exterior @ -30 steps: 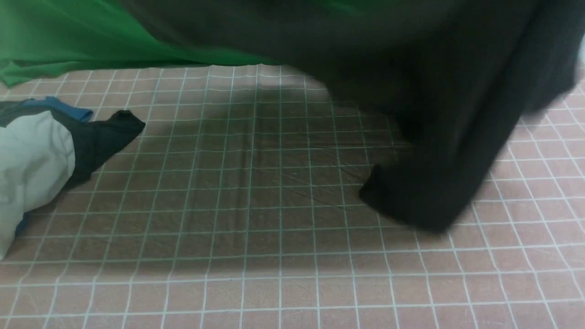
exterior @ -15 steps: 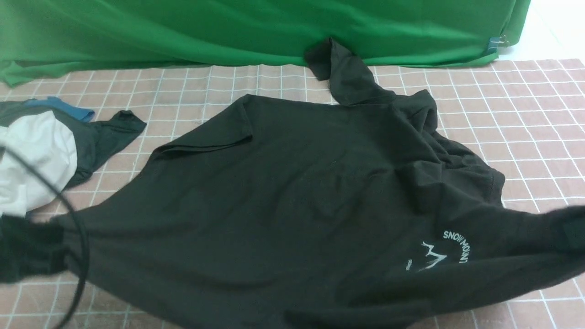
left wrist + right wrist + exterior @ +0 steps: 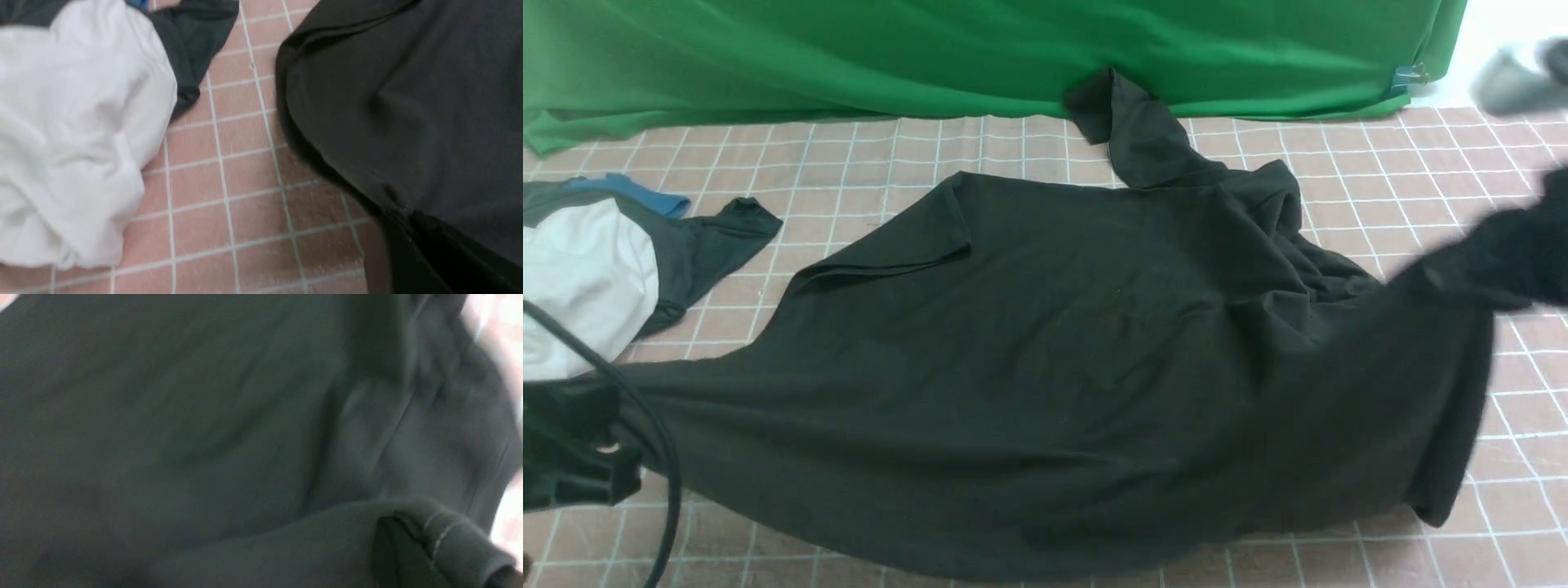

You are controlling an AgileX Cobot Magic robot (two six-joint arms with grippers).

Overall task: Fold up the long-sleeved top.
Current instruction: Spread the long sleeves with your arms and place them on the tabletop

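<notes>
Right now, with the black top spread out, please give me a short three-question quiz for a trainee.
1. True or false: the white garment lies on the long-sleeved top.
2. The left gripper and right gripper are both shut on: A the white garment, B the long-sleeved top, C nothing.
3. Fill in: the backdrop cloth is ___.
Key: 1 false; 2 B; 3 green.
</notes>
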